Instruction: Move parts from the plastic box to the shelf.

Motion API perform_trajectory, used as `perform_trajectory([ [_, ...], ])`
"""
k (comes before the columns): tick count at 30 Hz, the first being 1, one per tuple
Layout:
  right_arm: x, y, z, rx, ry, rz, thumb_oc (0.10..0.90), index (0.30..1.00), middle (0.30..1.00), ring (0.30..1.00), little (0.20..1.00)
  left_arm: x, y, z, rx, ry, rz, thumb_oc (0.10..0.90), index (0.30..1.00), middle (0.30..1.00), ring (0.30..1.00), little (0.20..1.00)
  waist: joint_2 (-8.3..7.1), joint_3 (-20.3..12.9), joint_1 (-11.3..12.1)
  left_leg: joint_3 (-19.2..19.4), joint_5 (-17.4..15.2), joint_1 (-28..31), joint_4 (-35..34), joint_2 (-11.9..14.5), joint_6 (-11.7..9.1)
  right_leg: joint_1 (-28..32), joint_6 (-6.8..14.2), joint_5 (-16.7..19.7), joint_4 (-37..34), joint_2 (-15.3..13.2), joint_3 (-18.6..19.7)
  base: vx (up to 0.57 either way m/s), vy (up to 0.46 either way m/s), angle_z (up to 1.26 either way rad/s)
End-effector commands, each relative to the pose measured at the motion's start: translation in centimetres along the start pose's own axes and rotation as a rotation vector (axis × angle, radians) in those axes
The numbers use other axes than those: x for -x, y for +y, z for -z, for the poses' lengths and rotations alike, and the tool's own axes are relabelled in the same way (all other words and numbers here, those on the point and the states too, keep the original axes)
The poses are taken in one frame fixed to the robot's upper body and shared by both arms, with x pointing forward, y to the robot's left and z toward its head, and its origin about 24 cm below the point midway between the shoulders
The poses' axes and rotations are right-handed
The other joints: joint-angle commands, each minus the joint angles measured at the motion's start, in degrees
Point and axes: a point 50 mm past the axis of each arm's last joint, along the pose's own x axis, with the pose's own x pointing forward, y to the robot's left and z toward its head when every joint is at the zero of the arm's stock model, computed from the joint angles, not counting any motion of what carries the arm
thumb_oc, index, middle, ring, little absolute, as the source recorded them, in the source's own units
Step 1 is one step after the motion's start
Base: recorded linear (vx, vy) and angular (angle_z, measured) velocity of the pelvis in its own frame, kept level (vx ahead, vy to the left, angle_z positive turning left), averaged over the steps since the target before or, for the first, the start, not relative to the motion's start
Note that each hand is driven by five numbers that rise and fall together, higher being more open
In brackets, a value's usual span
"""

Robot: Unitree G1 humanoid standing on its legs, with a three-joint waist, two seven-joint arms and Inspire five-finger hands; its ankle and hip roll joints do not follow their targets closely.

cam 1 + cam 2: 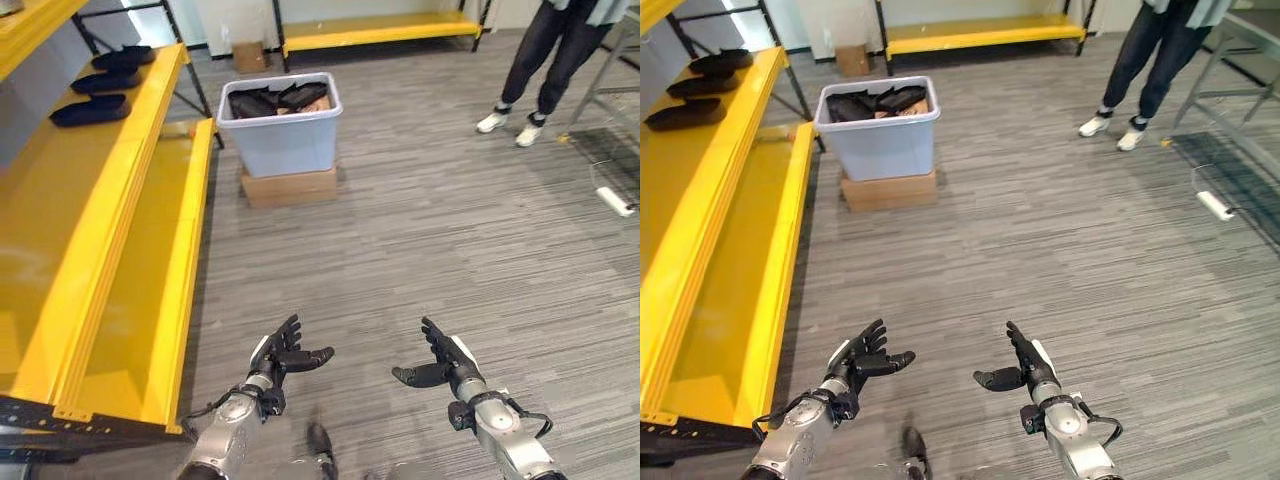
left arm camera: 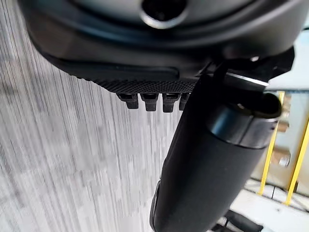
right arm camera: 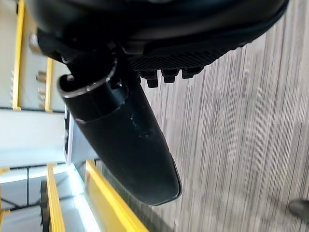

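Left eye view: both hands empty, parts waiting in the box ahead.

Left hand (image 1: 285, 352) and right hand (image 1: 440, 365) hover at about waist height with fingers spread and thumbs turned inward, holding nothing, probably readied for a two-handed lift. Dark parts (image 1: 278, 100) fill the plastic box (image 1: 283, 140) at 12 o'clock on a cardboard carton (image 1: 290, 187); three parts (image 1: 92, 109) already lie on the yellow shelf (image 1: 95, 240) at 10 o'clock. A person (image 1: 545, 60) stands at 2 o'clock.

Grey striped carpet floor (image 1: 420, 240) is stretching out ahead of the hands, w/ a low yellow bench (image 1: 375, 30) sitting along the far wall, a person's legs (image 1: 545, 60) standing far off to the right & a small cardboard box (image 1: 249, 56) resting nr that bench.
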Motion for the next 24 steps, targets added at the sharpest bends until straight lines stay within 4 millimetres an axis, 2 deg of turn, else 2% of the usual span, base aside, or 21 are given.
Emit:
perform_trajectory([
  [1,-0.8,-0.7,-4.9,-0.011,-0.227,0.014,0.900,1.000,1.000,1.000,1.000,0.1,0.5,-3.8,-0.023,-0.198,0.007,0.900,1.000,1.000,1.000,1.000,-1.30,-2.76,1.42,0.37,-3.92,-3.06,4.93,8.52,-8.20,-1.53,2.67,0.64,0.78,-3.44,0.38,0.12,0.014,0.07],
  [9,-0.6,-0.7,-7.3,-0.033,-0.377,0.010,0.900,1.000,1.000,1.000,1.000,0.9,1.7,-4.4,0.003,-0.263,-0.051,0.900,1.000,1.000,1.000,1.000,-1.93,-3.48,3.67,-0.22,-6.10,-3.83,6.37,6.77,-6.61,-0.43,3.61,-0.64,1.43,-4.58,-1.02,0.16,0.074,0.02],
  [12,-0.9,-0.6,-8.0,-0.058,-0.400,0.037,0.900,1.000,1.000,1.000,1.000,0.9,2.0,-5.0,-0.027,-0.277,-0.041,0.900,1.000,1.000,1.000,1.000,-2.38,-5.05,5.06,-0.77,-7.64,-3.39,6.05,4.62,-4.72,0.23,5.07,-2.46,4.58,-5.24,-1.13,0.20,0.212,0.03],
  [14,-1.2,-0.6,-8.1,-0.132,-0.386,0.082,0.900,1.000,1.000,1.000,1.000,0.5,1.5,-5.2,-0.085,-0.256,0.013,0.900,1.000,1.000,1.000,1.000,-2.96,-6.42,4.75,-2.03,-9.33,-0.04,1.87,0.02,-1.03,-5.75,11.31,7.92,27.20,-5.64,1.48,0.28,0.425,0.25],
  [15,-1.3,-0.4,-8.0,-0.144,-0.381,0.091,0.900,1.000,1.000,1.000,1.000,0.4,1.1,-5.4,-0.102,-0.258,0.027,0.900,1.000,1.000,1.000,1.000,-2.61,-6.43,4.78,-2.97,-10.02,1.32,1.09,-0.87,-0.02,-8.93,12.07,11.15,36.71,-6.09,1.92,0.30,0.361,0.62],
  [16,-1.5,-0.3,-7.9,-0.139,-0.376,0.097,0.900,1.000,1.000,1.000,1.000,0.4,0.9,-5.4,-0.096,-0.261,0.024,0.900,1.000,1.000,1.000,1.000,-1.61,-5.88,4.62,-4.19,-10.38,3.70,0.07,-1.06,0.42,-13.75,10.46,10.84,41.75,-7.68,1.36,0.28,0.238,0.58],
  [18,-1.6,-0.5,-8.0,-0.143,-0.378,0.094,0.900,1.000,1.000,1.000,1.000,0.5,0.8,-5.5,-0.085,-0.264,0.026,0.900,1.000,1.000,1.000,1.000,-1.06,-5.08,4.10,-4.89,-10.33,6.26,-0.74,-1.02,-0.23,-16.33,9.13,8.88,35.08,-8.03,0.24,0.24,0.002,-0.13],
  [19,-1.5,-0.8,-8.0,-0.141,-0.384,0.094,0.900,1.000,1.000,1.000,1.000,0.5,0.8,-5.7,-0.093,-0.263,0.038,0.900,1.000,1.000,1.000,1.000,-1.62,-4.13,3.19,-5.12,-11.21,8.62,-0.89,-0.91,-1.34,-16.20,8.62,9.04,18.61,-7.76,-1.46,0.36,-0.236,-0.26],
  [20,-1.3,-1.1,-7.9,-0.152,-0.384,0.103,0.900,1.000,1.000,1.000,1.000,0.4,0.8,-5.8,-0.103,-0.257,0.040,0.900,1.000,1.000,1.000,1.000,-2.61,-3.37,1.97,-5.77,-12.76,10.49,-0.74,-1.10,-2.02,-17.08,9.13,12.40,5.34,-8.13,-0.77,0.50,-0.346,0.07],
  [21,-1.0,-1.5,-7.6,-0.156,-0.385,0.116,0.900,1.000,1.000,1.000,1.000,0.1,0.3,-5.7,-0.103,-0.249,0.058,0.900,1.000,1.000,1.000,1.000,-3.25,-2.75,0.38,-8.22,-14.67,12.05,-0.50,-1.87,-2.07,-18.00,10.55,16.70,-4.48,-9.50,3.21,0.53,-0.327,0.66],
  [22,-0.8,-1.8,-7.4,-0.154,-0.382,0.133,0.900,1.000,1.000,1.000,1.000,0.0,-0.2,-5.5,-0.110,-0.242,0.085,0.900,1.000,1.000,1.000,1.000,-2.89,-2.23,-0.41,-9.76,-16.00,13.08,0.21,-1.73,-2.02,-19.45,11.39,18.63,-7.92,-10.59,5.54,0.48,-0.277,1.20],
  [24,-0.7,-2.0,-7.2,-0.164,-0.378,0.150,0.900,1.000,1.000,1.000,1.000,0.3,-0.4,-5.0,-0.114,-0.234,0.112,0.900,1.000,1.000,1.000,1.000,-2.93,-2.29,-0.78,-10.23,-16.88,14.22,0.18,-1.33,-2.15,-19.29,12.31,19.29,-8.87,-10.61,6.63,0.35,-0.222,1.11],
])
